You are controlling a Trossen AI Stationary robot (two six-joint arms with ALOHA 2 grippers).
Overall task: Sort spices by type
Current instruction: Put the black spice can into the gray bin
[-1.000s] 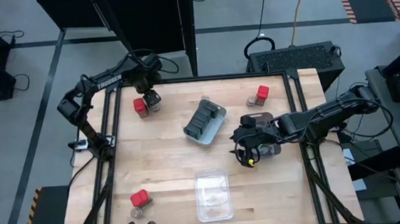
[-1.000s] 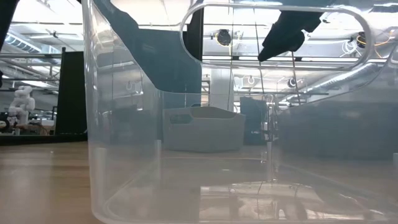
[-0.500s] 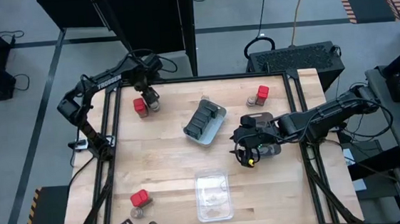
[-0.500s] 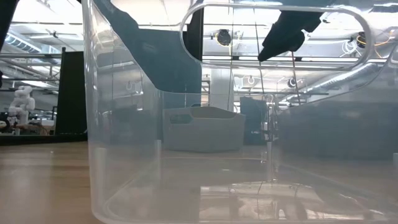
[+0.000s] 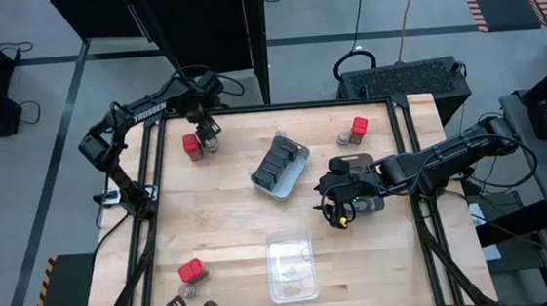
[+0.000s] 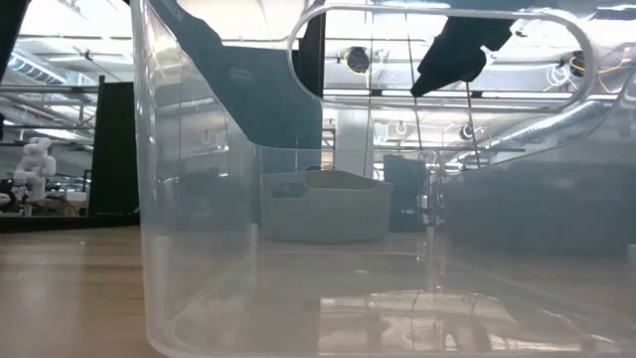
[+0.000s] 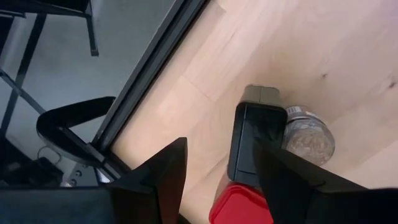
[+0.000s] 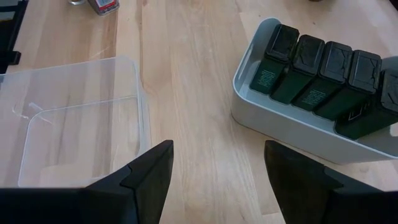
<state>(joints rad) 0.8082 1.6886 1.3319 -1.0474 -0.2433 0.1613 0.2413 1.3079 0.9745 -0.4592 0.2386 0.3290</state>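
Spices: a black block [image 7: 254,140], a red block [image 7: 242,204] and a round jar [image 7: 308,137] cluster at the counter's [image 5: 219,211] far left corner. Left claw [image 5: 203,129] hovers just above them, fingers partly open around the black block; contact unclear. Left arm reaches in from the left edge. Right claw [image 5: 339,199] hangs partly open, empty, right of centre, between the grey tray [image 8: 292,121] of black blocks and the clear tray [image 8: 74,118].

2 dark jointed arms [image 5: 124,121], white lettering, black cables.
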